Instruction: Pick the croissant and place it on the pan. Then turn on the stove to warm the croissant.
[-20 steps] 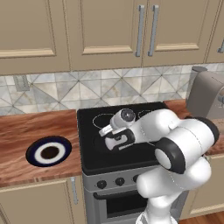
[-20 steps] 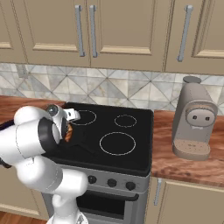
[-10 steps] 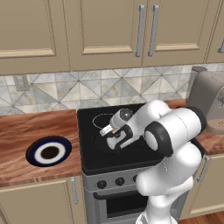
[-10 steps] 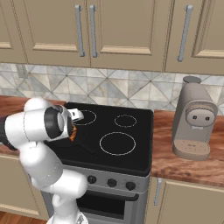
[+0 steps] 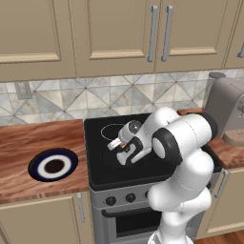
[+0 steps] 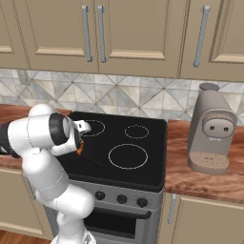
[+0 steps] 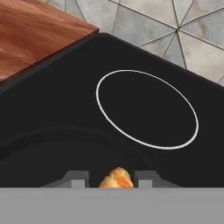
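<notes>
We see the arm bent low over the stove [image 5: 143, 157], its gripper [image 7: 107, 178] pointing down above the pan [image 7: 48, 153]. The fingers [image 7: 76, 178] are clamped on the croissant [image 7: 116, 178], just over the pan's rim.

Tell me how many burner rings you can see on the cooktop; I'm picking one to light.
3: back left, back right and front right on the stove. A fourth may hide behind the arm.
</notes>
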